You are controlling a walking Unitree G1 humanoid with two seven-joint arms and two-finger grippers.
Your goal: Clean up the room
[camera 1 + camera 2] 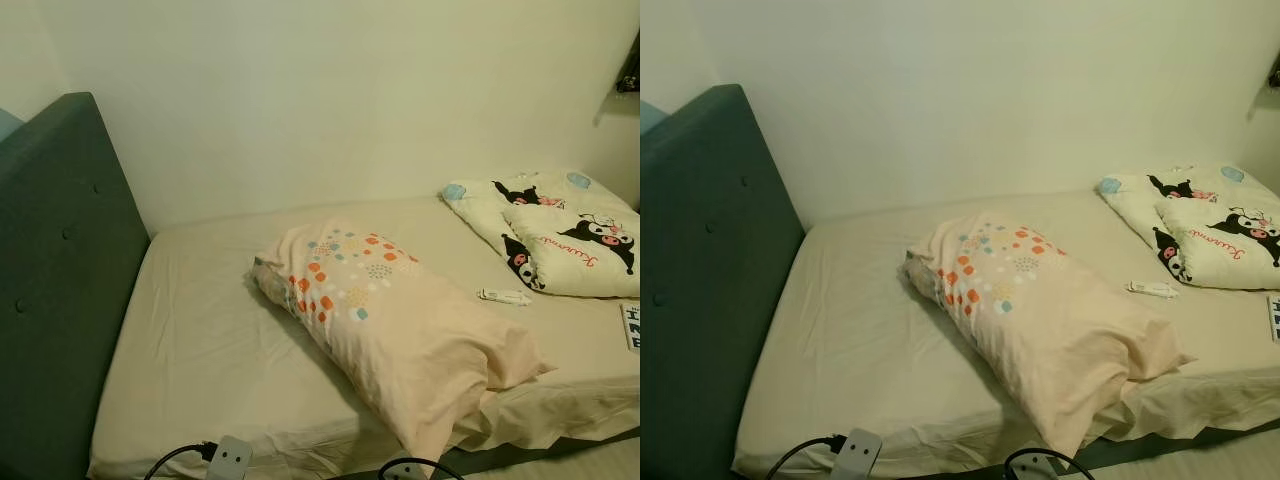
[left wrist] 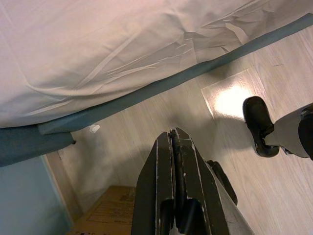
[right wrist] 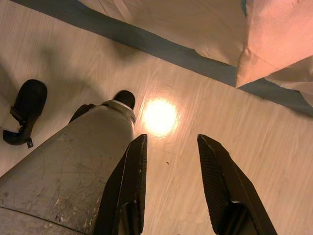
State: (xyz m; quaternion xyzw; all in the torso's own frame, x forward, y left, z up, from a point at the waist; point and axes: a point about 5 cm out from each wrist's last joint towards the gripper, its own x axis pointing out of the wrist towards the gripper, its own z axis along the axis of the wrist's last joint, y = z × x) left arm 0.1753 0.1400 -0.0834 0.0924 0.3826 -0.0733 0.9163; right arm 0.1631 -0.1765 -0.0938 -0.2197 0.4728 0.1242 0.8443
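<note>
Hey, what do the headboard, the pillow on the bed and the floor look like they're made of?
Headboard: looks like padded dark teal fabric upholstery, matte, with sewn-in buttons dimpling it.
Pillow: soft woven cloth case, probably cotton, peach with printed orange and blue dots; it creases and sags.
Floor: pale wood-grain planks, maybe laminate, smooth and semi-glossy, since it mirrors a bright light spot.

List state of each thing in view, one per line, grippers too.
pillow: lying askew across the bed, one corner over the near edge
blanket: folded, at the far right of the bed
small tube: lying flat on the sheet
bed sheet: wrinkled, hanging over the near edge
left gripper: fingers shut, empty, above the floor
right gripper: fingers open, empty, above the floor
</note>
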